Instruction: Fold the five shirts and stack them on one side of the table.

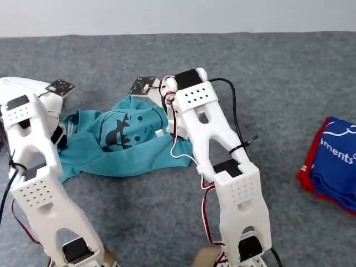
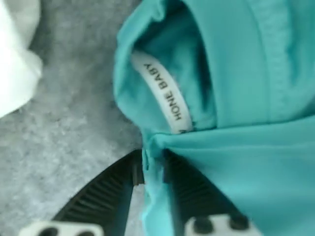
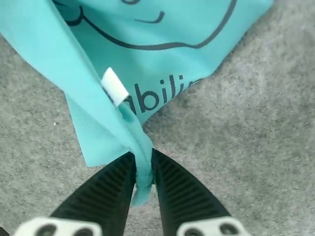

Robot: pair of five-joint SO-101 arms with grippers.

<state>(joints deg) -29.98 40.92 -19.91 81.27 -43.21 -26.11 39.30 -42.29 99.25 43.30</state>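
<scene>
A teal shirt (image 1: 119, 142) with a dark face print lies rumpled on the grey table between the two arms. My left gripper (image 2: 150, 169) is closing on the teal shirt (image 2: 236, 98) by its collar, beside the white neck label (image 2: 165, 93). My right gripper (image 3: 143, 169) is shut on a bunched edge of the teal shirt (image 3: 162, 54) near a small white side tag (image 3: 114, 87). A white shirt (image 1: 22, 89) lies at the far left. Folded blue and red shirts (image 1: 334, 161) sit stacked at the right edge.
The table is covered in grey felt (image 1: 289, 78). The white shirt (image 2: 17, 59) lies close to the left gripper. The left arm (image 1: 33, 161) and the right arm (image 1: 222, 161) stretch from the near edge toward the teal shirt.
</scene>
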